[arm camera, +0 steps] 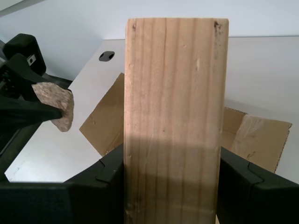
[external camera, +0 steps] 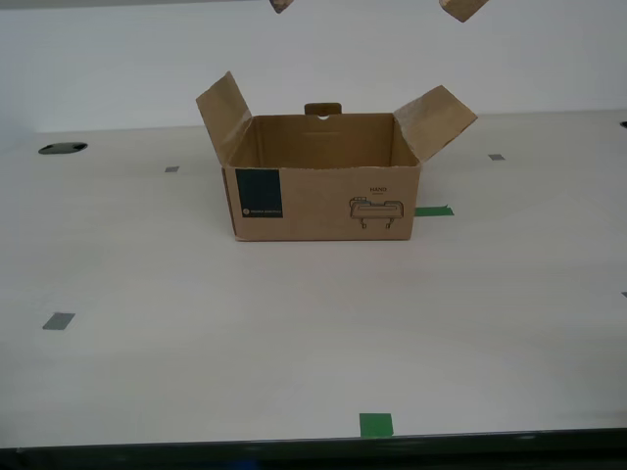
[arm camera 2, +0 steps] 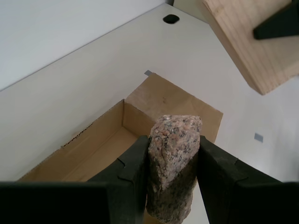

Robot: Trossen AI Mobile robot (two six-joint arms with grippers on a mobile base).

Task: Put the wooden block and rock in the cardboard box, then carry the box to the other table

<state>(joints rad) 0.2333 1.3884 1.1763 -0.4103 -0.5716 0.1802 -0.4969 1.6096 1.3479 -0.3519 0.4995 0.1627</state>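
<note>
Above the smooth off-white table (external camera: 294, 333), the brown corrugated cardboard box (external camera: 323, 201) stands open, flaps splayed, teal label toward the exterior view's left; my second gripper (arm camera 2: 173, 154) clamps the lumpy, pink-speckled rock (arm camera 2: 174, 163) over the box; my first gripper (arm camera: 172, 163) squeezes the pale, straight-grained wooden block (arm camera: 175, 116); bare tabletop surrounds the carton.

The cardboard box (external camera: 323, 191) is plain brown corrugated stuff, matt, with a dark teal printed label. The wooden block (arm camera: 175, 121) is pale raw wood, grain lines showing, unvarnished. The rock (arm camera 2: 174, 163) is rough, speckled pink-grey granite-looking. The claw pads (arm camera 2: 135, 172) look matt black plastic. The bench (external camera: 196, 333) is smooth, off-white, slightly satin.
</note>
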